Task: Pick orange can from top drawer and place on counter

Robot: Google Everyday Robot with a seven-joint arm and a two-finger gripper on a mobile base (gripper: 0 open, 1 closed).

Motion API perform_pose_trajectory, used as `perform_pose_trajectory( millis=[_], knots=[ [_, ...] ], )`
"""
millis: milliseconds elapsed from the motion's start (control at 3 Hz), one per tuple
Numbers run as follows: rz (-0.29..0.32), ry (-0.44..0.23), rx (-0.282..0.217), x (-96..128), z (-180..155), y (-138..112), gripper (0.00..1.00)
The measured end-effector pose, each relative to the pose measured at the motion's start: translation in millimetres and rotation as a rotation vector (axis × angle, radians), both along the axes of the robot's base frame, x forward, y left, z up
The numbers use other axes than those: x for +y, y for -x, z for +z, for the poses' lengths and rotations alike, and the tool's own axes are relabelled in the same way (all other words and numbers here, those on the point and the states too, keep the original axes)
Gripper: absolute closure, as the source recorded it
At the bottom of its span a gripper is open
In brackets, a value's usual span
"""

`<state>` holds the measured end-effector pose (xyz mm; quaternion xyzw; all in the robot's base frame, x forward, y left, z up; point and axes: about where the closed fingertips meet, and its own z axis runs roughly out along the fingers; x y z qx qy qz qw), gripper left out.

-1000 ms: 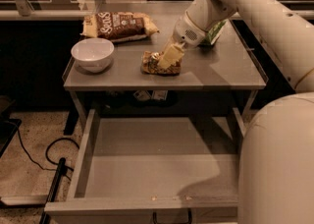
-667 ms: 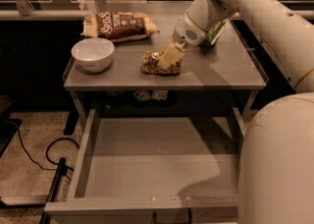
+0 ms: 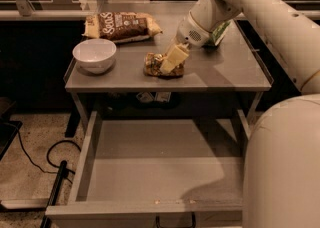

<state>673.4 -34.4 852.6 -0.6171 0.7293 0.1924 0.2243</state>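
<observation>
The orange can [image 3: 155, 65] lies on its side on the counter [image 3: 225, 69], near the front edge and about midway across. My gripper [image 3: 172, 58] reaches down from the right and sits right on the can's right end, covering part of it. The top drawer [image 3: 160, 167] is pulled open below the counter, and nothing shows inside it. Its dark pull handle [image 3: 175, 220] is at the bottom edge.
A white bowl [image 3: 94, 54] stands at the counter's left front. A brown snack bag [image 3: 122, 25] lies at the back left. A green-and-white packet [image 3: 219, 32] sits behind my arm at the back right. A black cable [image 3: 35, 157] lies on the floor at the left.
</observation>
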Motion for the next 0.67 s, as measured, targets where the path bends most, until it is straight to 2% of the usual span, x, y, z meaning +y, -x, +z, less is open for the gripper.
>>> perform_pose_trajectory(
  millis=[333, 667],
  knots=[
    [0.0, 0.0, 0.0, 0.1, -0.1, 0.0, 0.0],
    [0.0, 0.0, 0.0, 0.1, -0.1, 0.0, 0.0]
  ],
)
